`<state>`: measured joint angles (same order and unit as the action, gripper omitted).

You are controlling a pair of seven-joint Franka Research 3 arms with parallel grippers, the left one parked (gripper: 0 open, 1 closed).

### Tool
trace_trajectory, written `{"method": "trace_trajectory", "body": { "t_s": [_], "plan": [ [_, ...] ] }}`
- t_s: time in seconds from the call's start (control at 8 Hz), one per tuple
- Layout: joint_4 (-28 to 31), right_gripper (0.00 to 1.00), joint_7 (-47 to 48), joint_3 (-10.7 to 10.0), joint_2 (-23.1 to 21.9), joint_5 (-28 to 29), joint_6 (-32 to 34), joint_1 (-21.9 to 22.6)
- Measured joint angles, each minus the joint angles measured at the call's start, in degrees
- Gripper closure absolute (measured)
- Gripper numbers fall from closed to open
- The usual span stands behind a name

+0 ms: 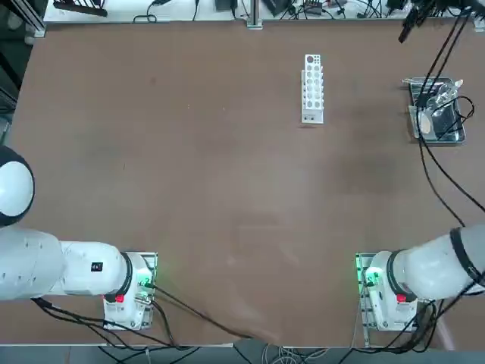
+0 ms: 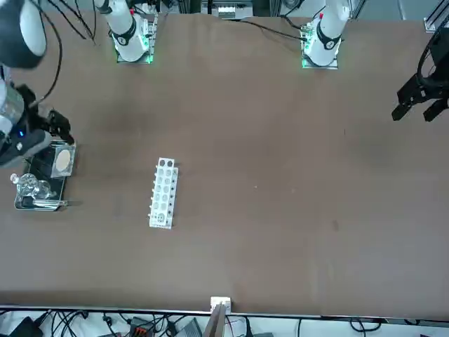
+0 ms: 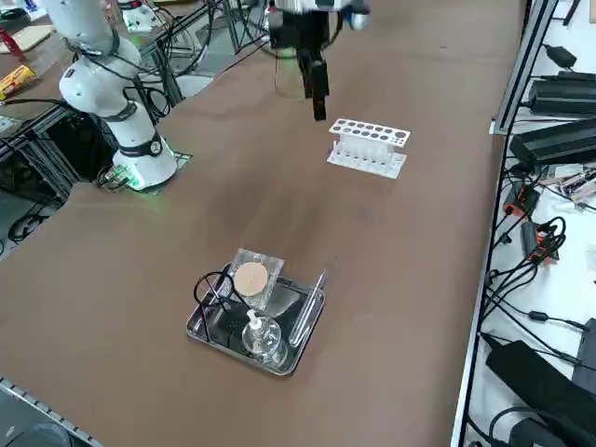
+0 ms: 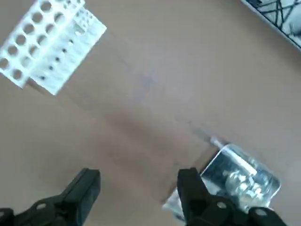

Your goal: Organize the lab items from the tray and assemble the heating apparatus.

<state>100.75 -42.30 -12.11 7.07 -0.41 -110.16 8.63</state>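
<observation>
The shiny metal tray (image 3: 300, 354) sits near the table's right edge; it also shows in the top view (image 1: 457, 139) and in the wrist view (image 4: 221, 162). In it lie the clear glass burner (image 3: 261, 337), the black wire tripod (image 3: 212, 287) and the grey gauze mat (image 3: 251, 277) with its beige centre, leaning on the tray's rim. My right gripper (image 4: 138, 188) hangs high above the table between the tray and the white rack, open, with nothing between its fingers (image 3: 318, 102). From the front it stands over the tray (image 2: 59, 130).
A white test tube rack (image 1: 312, 87) stands on the brown table left of the tray, also seen in the right side view (image 3: 368, 144). A thin glass tube (image 3: 307, 315) lies along the tray's edge. Cables (image 1: 436, 163) hang in the air above the tray.
</observation>
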Motion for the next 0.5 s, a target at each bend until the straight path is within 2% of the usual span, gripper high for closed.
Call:
{"method": "trace_trajectory", "body": {
  "t_s": [0.5],
  "plan": [
    [2.33, 0.00, -20.86, -0.09, 7.16, 1.83, -7.89, -5.50]
  ]
}}
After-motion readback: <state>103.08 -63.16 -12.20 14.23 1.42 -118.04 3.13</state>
